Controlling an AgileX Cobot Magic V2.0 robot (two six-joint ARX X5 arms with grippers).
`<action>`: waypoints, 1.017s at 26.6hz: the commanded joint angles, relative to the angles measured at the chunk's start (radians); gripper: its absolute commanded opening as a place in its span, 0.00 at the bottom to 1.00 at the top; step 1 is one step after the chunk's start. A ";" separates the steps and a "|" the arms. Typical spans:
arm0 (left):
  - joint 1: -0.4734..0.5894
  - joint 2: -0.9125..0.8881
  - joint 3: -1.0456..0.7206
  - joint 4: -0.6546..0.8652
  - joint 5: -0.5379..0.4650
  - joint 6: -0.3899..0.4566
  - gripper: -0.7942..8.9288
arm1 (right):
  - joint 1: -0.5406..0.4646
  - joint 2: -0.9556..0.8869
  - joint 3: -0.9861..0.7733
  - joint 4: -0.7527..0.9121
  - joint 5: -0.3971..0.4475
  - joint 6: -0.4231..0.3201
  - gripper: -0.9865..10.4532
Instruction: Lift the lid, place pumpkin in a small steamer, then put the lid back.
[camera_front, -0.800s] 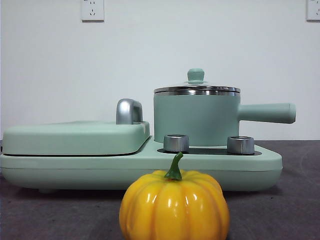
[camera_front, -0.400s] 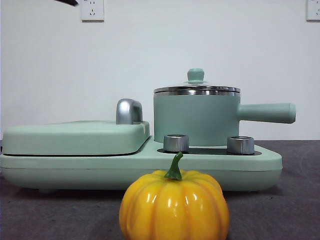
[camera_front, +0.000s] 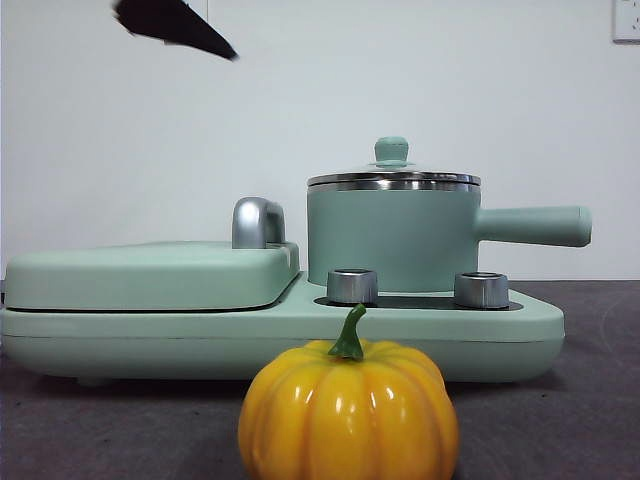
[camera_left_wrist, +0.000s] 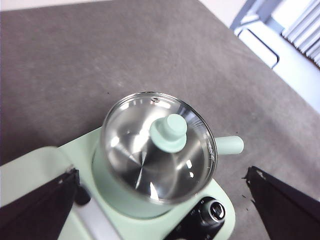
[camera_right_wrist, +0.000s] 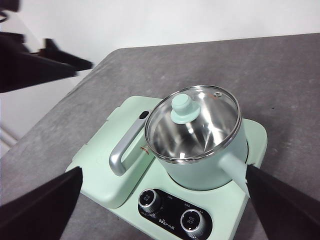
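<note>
- My left claw (camera_left_wrist: 160, 210) hung high above the small steamer (camera_left_wrist: 150, 200), jaws spread wide with nothing between them, the lid framed in the gap between the two dark fingers.
- In the front view that same claw (camera_front: 175, 25) showed only as a dark wedge at the upper left, well clear of everything on the table.
- My right claw (camera_right_wrist: 160, 210) also stood spread and empty, well above the cooker, its jaws to either side of the control end.
- The lid (camera_front: 393, 178) sat squarely on the small steamer (camera_front: 390, 235), steel rim on steel rim, its mint knob (camera_front: 391, 150) upright at the centre.
- Through the glass I could see the pot's shiny bare interior (camera_right_wrist: 192, 132).
- The small steamer stood on the right-hand part of the mint-green cooker base (camera_front: 300, 340), its long handle (camera_front: 535, 225) sticking out past the base's right edge.
- Two steel dials (camera_front: 352, 286) were set on the base's front edge, just before the pot.
- The flat griddle cover (camera_front: 150, 275) lay closed over the left part of the base, with its curved steel handle (camera_front: 257, 222) rising beside the pot.
- The pumpkin (camera_front: 348, 410) stood upright on the grey table (camera_front: 580, 420), near the front edge and apart from the cooker base, green stem (camera_front: 350, 335) curling up.
- Neither claw touched the pumpkin, the lid or the pot.
</note>
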 joint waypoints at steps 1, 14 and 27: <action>-0.026 0.087 0.072 0.005 -0.024 0.053 0.69 | 0.003 0.003 0.016 0.008 0.002 -0.011 0.54; -0.161 0.326 0.209 0.060 -0.244 0.128 0.69 | 0.003 0.004 0.016 0.007 0.004 -0.011 0.54; -0.251 0.428 0.213 0.134 -0.276 0.169 0.62 | 0.003 0.004 0.016 0.000 0.006 -0.010 0.54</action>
